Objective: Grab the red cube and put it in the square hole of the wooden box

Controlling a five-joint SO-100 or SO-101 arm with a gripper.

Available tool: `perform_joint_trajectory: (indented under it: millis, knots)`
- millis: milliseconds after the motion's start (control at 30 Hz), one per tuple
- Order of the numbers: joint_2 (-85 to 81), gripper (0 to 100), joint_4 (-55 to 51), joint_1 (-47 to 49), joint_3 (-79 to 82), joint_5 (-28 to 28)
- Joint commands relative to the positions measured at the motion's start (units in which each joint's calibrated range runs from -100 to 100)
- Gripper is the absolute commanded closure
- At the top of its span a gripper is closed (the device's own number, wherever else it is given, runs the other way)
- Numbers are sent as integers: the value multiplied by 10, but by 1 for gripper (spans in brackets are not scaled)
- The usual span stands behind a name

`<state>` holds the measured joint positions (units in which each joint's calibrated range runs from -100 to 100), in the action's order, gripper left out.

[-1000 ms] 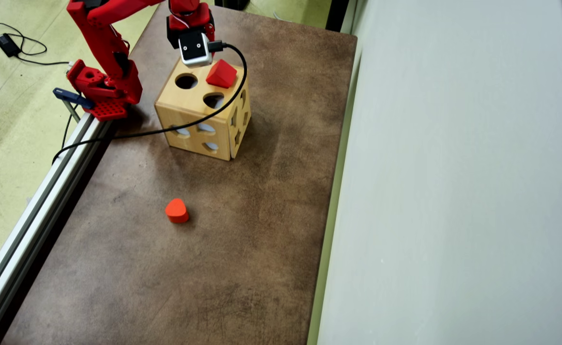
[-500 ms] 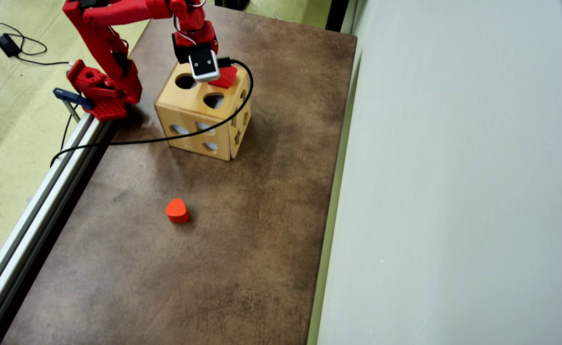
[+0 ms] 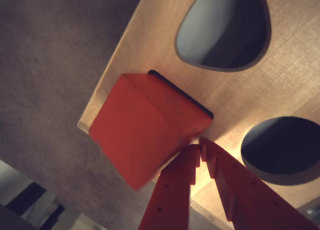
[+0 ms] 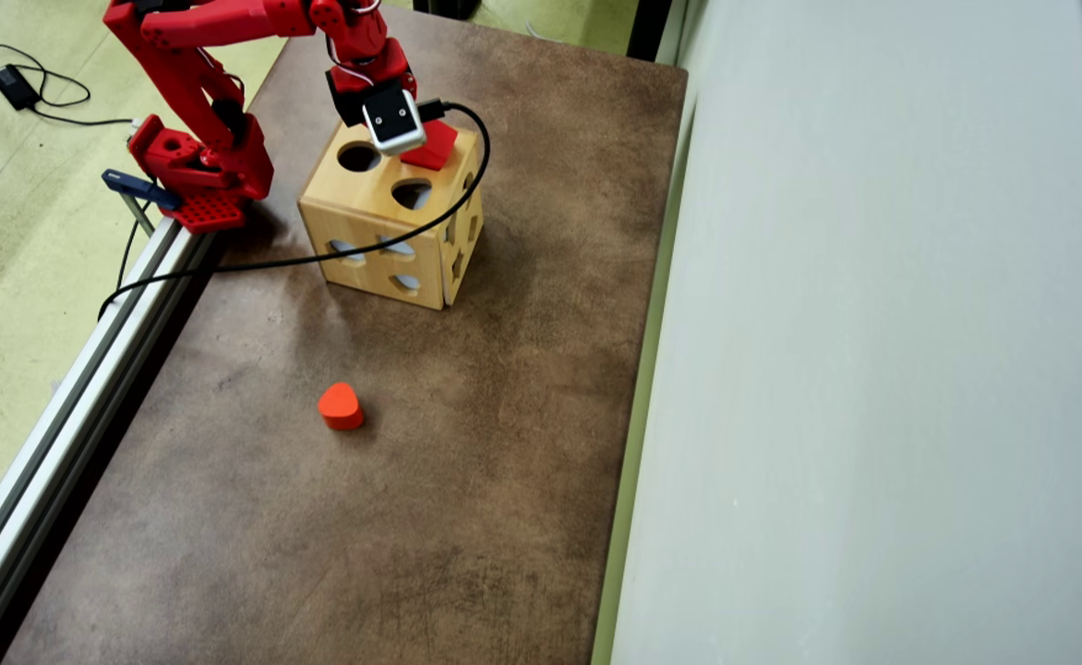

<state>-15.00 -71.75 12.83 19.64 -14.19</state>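
The red cube (image 3: 145, 125) lies tilted on top of the wooden box (image 3: 240, 90), near the box's corner. A dark strip of the square hole (image 3: 182, 92) shows along the cube's upper right edge, and the cube covers the remainder. My gripper (image 3: 201, 144) comes in from the bottom of the wrist view, shut, with its tips against the cube's lower right corner and nothing between the fingers (image 3: 175, 190). In the overhead view the red cube (image 4: 437, 148) sits at the far right corner of the wooden box (image 4: 366, 231), partly under the wrist camera, which hides the fingertips.
The box top also has a round hole (image 4: 358, 157) and a rounded heart-like hole (image 4: 410, 194). An orange-red heart-like block (image 4: 341, 406) lies on the brown table (image 4: 504, 416). A black cable (image 4: 319, 263) drapes over the box's front. A metal rail (image 4: 61, 434) lines the left edge.
The wrist has come down over the box's top, beside the cube. The cube has tipped from a raised corner to a lower, flatter pose.
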Motion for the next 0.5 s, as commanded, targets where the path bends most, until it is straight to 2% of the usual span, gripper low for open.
perform_joint_trajectory:
  millis: [0, 200, 467]
  knots:
    - [-81, 98, 8, 0, 10, -18]
    - [-211, 98, 10, 0, 1, -16]
    - [-243, 98, 11, -1, -1, -13]
